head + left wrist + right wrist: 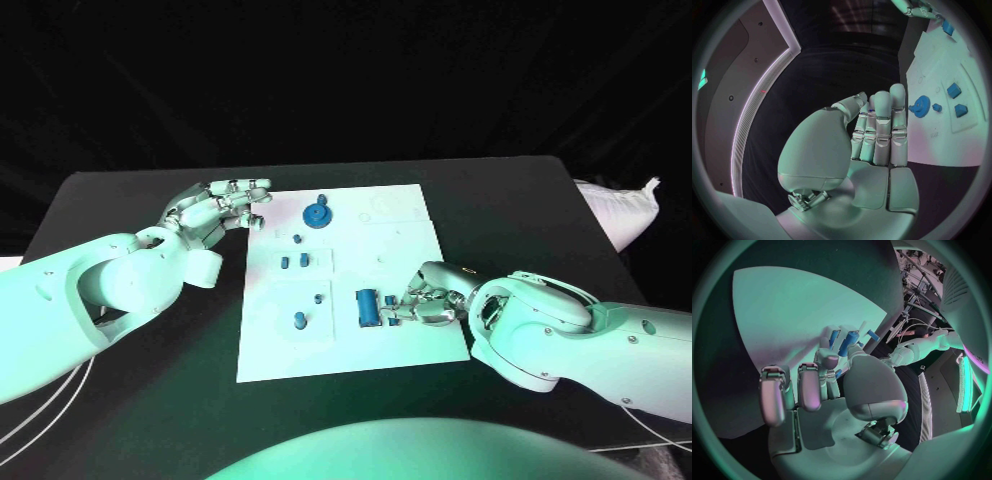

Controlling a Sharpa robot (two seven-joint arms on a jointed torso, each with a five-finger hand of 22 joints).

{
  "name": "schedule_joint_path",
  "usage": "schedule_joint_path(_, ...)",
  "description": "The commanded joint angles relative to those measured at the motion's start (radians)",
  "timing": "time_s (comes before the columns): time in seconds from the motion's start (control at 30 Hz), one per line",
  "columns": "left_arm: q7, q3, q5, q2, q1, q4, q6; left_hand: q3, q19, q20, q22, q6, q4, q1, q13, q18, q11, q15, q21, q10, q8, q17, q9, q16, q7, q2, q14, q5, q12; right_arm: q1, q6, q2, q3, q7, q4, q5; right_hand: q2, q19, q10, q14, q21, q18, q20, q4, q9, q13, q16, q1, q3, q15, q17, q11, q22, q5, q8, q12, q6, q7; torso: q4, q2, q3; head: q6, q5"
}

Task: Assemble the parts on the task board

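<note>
Pinching a blue part (394, 301) in my right hand (427, 296) over the board (405, 250); I should lower it slowly and straight, left hand (219, 210) open, holding nothing

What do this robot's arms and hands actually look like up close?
Both arms are smooth, rounded white shells. The left hand and right hand are silver metal, with many jointed fingers built of small segments and a broad, pale, smooth palm. Thin white cables trail beneath the left arm.
</note>
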Motion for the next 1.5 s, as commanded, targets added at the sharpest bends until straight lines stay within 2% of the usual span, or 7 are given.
schedule_joint_path(0.03, 0.003, 0.001, -0.004, 0.001, -0.001, 0.001, 0.022, -0.005, -0.005, -0.001, -0.001, -0.005, -0.001, -0.003, 0.001, 0.011, 0.003, -0.001, -0.002, -0.007, 0.003, -0.001, -0.001, -0.006, -0.001, 0.009, -0.008, 0.0, 0.004, -0.001, 0.01, -0.01, 0.001, 0.005, 0.013, -0.023, 0.002, 0.066, 0.008, 0.058, 0.004, -0.02, -0.007, 0.0, 0.002, 0.002, 0.006, -0.014, -0.008, -0.007, 0.001, -0.002, 0.209, -0.003, -0.003, 0.004, 0.007, -0.001, -0.0003, 0.0, -0.0002, -0.001, 0.0)
schedule_joint_path(0.27, 0.003, 0.001, -0.004, 0.002, -0.001, 0.0, 0.026, -0.006, -0.006, -0.001, -0.002, -0.006, -0.001, -0.004, 0.001, 0.011, 0.003, 0.0, -0.003, -0.009, 0.004, -0.002, -0.001, -0.006, -0.001, 0.01, -0.009, 0.0, 0.005, 0.0, 0.013, -0.029, 0.004, 0.007, 0.018, -0.035, 0.017, 0.067, 0.009, 0.058, 0.005, -0.021, -0.008, -0.01, 0.005, 0.006, 0.007, 0.026, -0.021, -0.007, 0.004, -0.003, 0.211, 0.003, -0.005, 0.004, 0.007, -0.002, 0.0004, -0.001, -0.0007, 0.0, -0.005)
schedule_joint_path(0.67, 0.001, 0.001, -0.006, 0.005, -0.001, -0.001, 0.029, -0.006, -0.006, -0.001, -0.002, -0.006, -0.001, -0.004, 0.001, 0.011, 0.003, 0.0, -0.003, -0.009, 0.004, -0.002, -0.001, -0.006, -0.001, 0.01, -0.009, 0.0, 0.005, 0.001, 0.047, -0.01, 0.005, 0.015, -0.005, -0.042, 0.017, 0.067, 0.004, 0.057, 0.006, -0.021, -0.008, -0.112, 0.009, 0.007, 0.004, 0.241, -0.015, -0.008, 0.002, -0.003, 0.213, -0.095, -0.012, -0.01, 0.004, -0.001, 0.0034, 0.0, -0.0016, 0.0, -0.007)
schedule_joint_path(1.0, 0.004, 0.0, -0.006, 0.008, -0.003, -0.007, 0.029, -0.006, -0.006, -0.001, -0.002, -0.006, -0.001, -0.004, 0.001, 0.011, 0.003, 0.0, -0.003, -0.009, 0.004, -0.002, -0.001, -0.006, -0.001, 0.01, -0.009, 0.0, 0.005, 0.009, -0.047, 0.0, 0.005, 0.062, -0.04, 0.027, 0.015, 0.058, -0.017, 0.052, -0.006, -0.017, -0.003, -0.079, 0.004, -0.022, -0.013, 0.213, -0.047, 0.0, -0.023, 0.006, 0.2, -0.019, -0.027, -0.067, -0.015, 0.01, 0.0049, -0.007, -0.0037, 0.01, -0.006)
schedule_joint_path(1.2, 0.008, -0.004, 0.014, 0.016, -0.015, -0.028, 0.02, -0.01, -0.016, 0.001, -0.008, -0.01, 0.001, -0.009, -0.002, 0.01, 0.008, 0.004, -0.015, -0.026, 0.004, -0.01, -0.002, -0.02, 0.003, 0.012, -0.027, 0.0, 0.004, 0.055, -0.156, 0.008, 0.005, 0.324, -0.116, 0.34, 0.002, -0.022, -0.106, 0.021, -0.113, 0.016, 0.013, -0.057, -0.01, -0.145, -0.103, 0.225, -0.08, 0.019, -0.145, 0.03, 0.093, 0.111, -0.067, -0.275, -0.082, 0.038, 0.0051, -0.034, -0.0083, 0.024, -0.01)
schedule_joint_path(1.33, 0.015, -0.01, 0.031, 0.027, -0.021, -0.05, 0.01, -0.013, -0.042, 0.006, -0.022, -0.014, -0.001, -0.01, -0.007, 0.01, 0.012, 0.009, -0.04, -0.04, 0.006, -0.03, -0.002, -0.053, 0.007, 0.015, -0.061, 0.001, 0.004, 0.089, -0.189, 0.034, 0.005, 0.52, -0.194, 0.573, 0.015, -0.073, -0.156, -0.003, -0.191, 0.036, 0.023, -0.063, -0.014, -0.224, -0.19, 0.268, -0.086, 0.028, -0.247, 0.04, 0.02, 0.104, -0.076, -0.392, -0.105, 0.049, 0.0046, -0.057, -0.0135, 0.044, -0.02)
schedule_joint_path(1.5, 0.03, -0.013, 0.063, 0.045, -0.036, -0.085, -0.014, -0.015, -0.116, 0.019, -0.064, -0.022, -0.004, -0.009, -0.023, 0.008, 0.026, 0.023, -0.108, -0.06, 0.009, -0.093, -0.003, -0.168, 0.014, 0.018, -0.133, 0.001, -0.004, 0.123, -0.179, 0.104, 0.004, 0.727, -0.327, 0.862, 0.035, -0.29, -0.234, -0.128, -0.542, 0.113, 0.041, -0.087, -0.027, -0.316, -0.561, 0.339, -0.079, 0.051, -0.647, 0.062, -0.299, 0.059, -0.079, -0.495, -0.164, 0.078, 0.0038, -0.085, -0.0181, 0.079, -0.023)
